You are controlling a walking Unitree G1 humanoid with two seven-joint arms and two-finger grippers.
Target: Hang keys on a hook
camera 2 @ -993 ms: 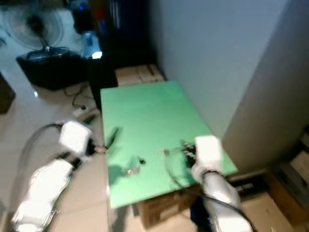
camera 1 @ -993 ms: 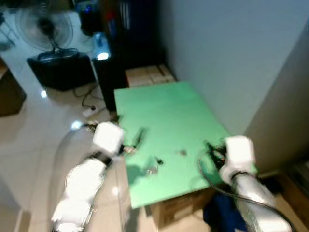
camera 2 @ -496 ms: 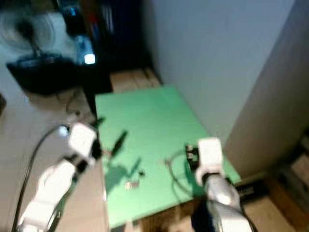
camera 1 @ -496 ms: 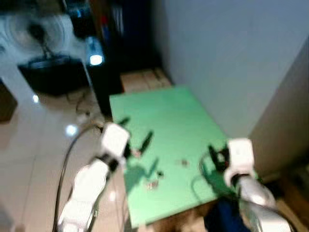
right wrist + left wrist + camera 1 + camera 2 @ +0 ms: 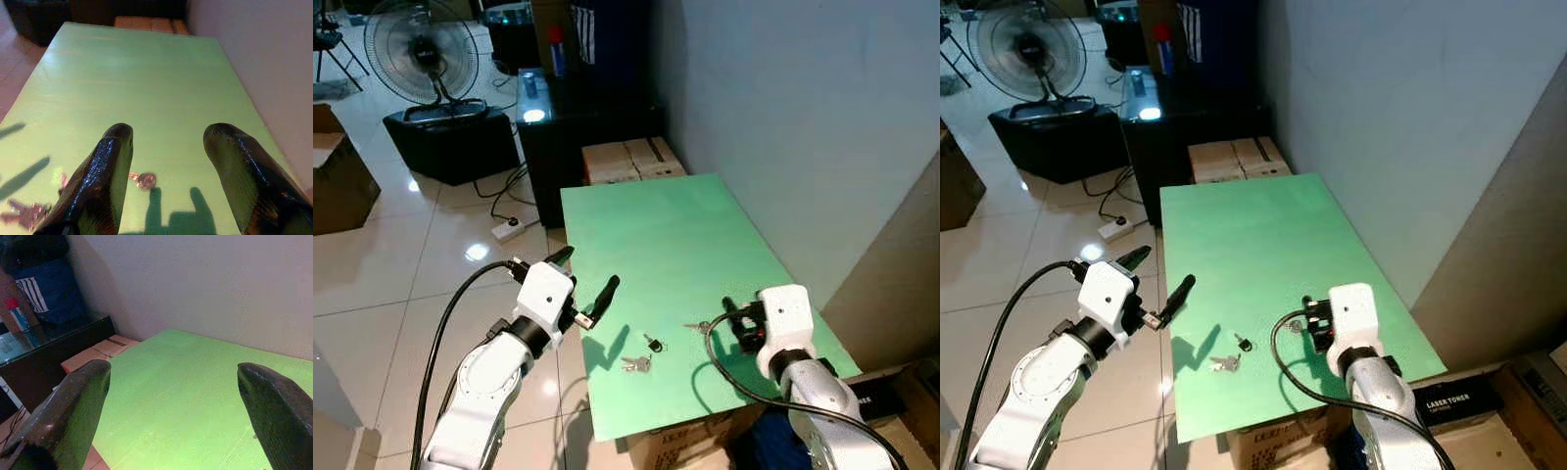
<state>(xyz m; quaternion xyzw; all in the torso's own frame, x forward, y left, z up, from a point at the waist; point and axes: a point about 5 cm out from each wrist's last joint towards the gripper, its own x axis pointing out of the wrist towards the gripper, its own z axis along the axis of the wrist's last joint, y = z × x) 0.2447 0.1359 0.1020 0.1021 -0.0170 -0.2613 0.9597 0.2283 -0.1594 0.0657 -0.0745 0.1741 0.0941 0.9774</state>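
Looking down, head view: keys (image 5: 637, 363) lie on the green surface (image 5: 656, 235) near its front edge, between both arms.
Left wrist: left tool (image 5: 173, 416) spread wide, nothing held.
Right wrist: right tool (image 5: 171, 169) spread too; a round-headed key (image 5: 145, 180) just ahead, keys off toward the left arm, roughly equally near both.

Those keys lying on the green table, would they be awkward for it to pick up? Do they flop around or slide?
Probably fiddly. The keys lie flat on the smooth green table, so thick fingers may push them sliding rather than get under them. They look like several small pieces loosely joined, so they would likely dangle and swing once lifted. Being small, they are probably light.
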